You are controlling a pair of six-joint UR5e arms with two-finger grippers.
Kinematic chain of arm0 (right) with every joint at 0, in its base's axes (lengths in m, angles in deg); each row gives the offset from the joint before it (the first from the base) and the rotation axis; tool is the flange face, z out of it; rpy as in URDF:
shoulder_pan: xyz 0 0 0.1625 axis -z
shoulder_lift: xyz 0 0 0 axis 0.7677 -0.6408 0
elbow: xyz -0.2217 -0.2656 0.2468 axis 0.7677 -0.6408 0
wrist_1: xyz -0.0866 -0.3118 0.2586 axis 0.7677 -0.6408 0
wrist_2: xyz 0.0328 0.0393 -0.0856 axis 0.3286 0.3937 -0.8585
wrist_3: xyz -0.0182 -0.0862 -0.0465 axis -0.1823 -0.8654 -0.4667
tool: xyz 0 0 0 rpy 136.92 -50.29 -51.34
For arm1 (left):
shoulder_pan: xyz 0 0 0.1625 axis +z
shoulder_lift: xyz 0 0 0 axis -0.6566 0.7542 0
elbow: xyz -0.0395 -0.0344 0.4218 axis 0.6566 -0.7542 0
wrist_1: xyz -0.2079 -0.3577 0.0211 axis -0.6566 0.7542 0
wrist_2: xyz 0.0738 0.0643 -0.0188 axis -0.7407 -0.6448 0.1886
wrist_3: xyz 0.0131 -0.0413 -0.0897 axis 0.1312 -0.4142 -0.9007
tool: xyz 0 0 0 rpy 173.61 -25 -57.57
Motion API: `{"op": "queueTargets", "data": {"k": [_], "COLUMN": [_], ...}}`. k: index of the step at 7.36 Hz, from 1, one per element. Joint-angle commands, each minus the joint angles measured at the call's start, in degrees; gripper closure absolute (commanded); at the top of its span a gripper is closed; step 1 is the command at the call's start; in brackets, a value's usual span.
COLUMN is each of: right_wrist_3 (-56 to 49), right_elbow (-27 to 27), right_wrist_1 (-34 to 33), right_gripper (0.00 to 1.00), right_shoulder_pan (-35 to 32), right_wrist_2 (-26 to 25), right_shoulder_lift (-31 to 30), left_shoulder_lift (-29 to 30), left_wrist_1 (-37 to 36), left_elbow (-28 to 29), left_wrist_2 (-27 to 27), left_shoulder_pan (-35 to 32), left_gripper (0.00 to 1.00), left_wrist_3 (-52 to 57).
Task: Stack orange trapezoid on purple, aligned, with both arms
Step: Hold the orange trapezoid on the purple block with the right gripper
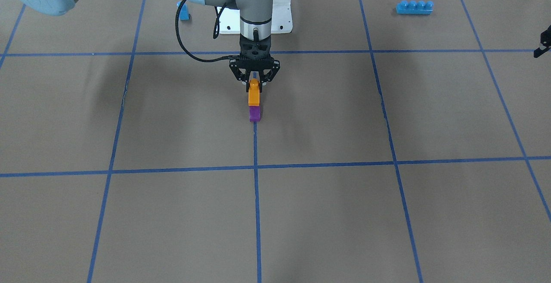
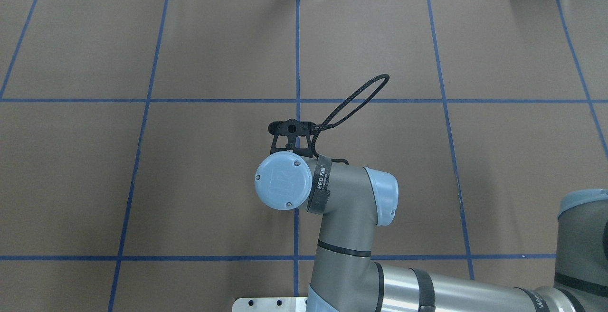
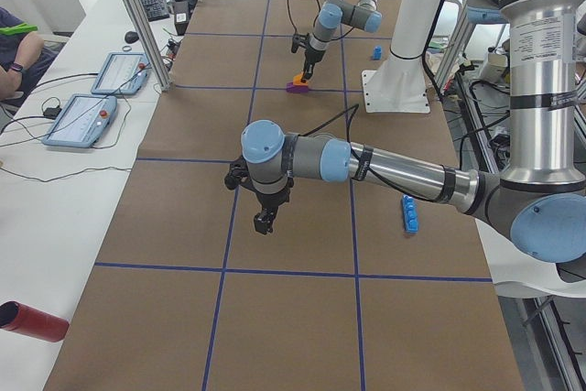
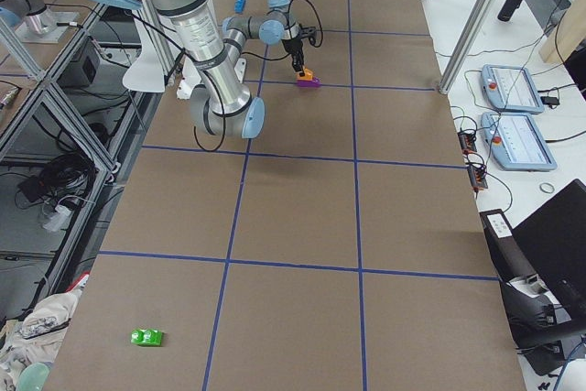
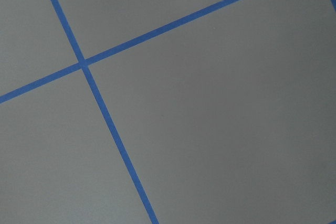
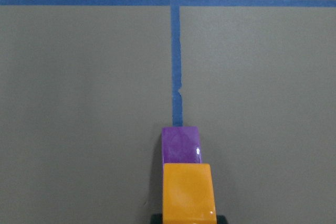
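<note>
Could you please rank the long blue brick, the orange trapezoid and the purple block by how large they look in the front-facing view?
1. long blue brick, largest
2. orange trapezoid
3. purple block, smallest, though the orange one stacked on it hides part of it

The right gripper (image 1: 255, 79) points down over the desk (image 1: 327, 115), its fingers (image 1: 249, 85) closed on the stud end of the orange block (image 1: 254, 96). The orange block touches the purple block (image 1: 255, 113), which sits on the middle tape line (image 1: 256, 153). A blue brick (image 1: 414, 7) lies at the far right of the view. A small blue block (image 1: 184, 12) lies far back, left of the arm.
</note>
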Motion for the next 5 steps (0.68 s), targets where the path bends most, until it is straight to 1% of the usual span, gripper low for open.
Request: {"op": "queueTargets", "data": {"k": [1, 2, 5], "right_wrist_3": [0.49, 0.50, 0.50], "right_elbow": [-0.08, -0.08, 0.53], "right_wrist_1": [0.11, 0.11, 0.03], "right_gripper": [0.02, 0.00, 0.00], "right_shoulder_pan": [0.33, 0.25, -0.10], "right_wrist_2": [-0.17, -0.08, 0.36], "right_shoulder_lift": [0.00, 0.09, 0.35], "left_shoulder_lift": [0.00, 0.00, 0.00], "left_wrist_1": [0.00, 0.00, 0.00], "left_elbow": [0.00, 0.00, 0.00], "left_wrist_2": [0.00, 0.00, 0.00], "left_shoulder_pan": [0.00, 0.00, 0.00], "left_gripper": [0.00, 0.00, 0.00], "left_wrist_3": [0.00, 0.00, 0.00]}}
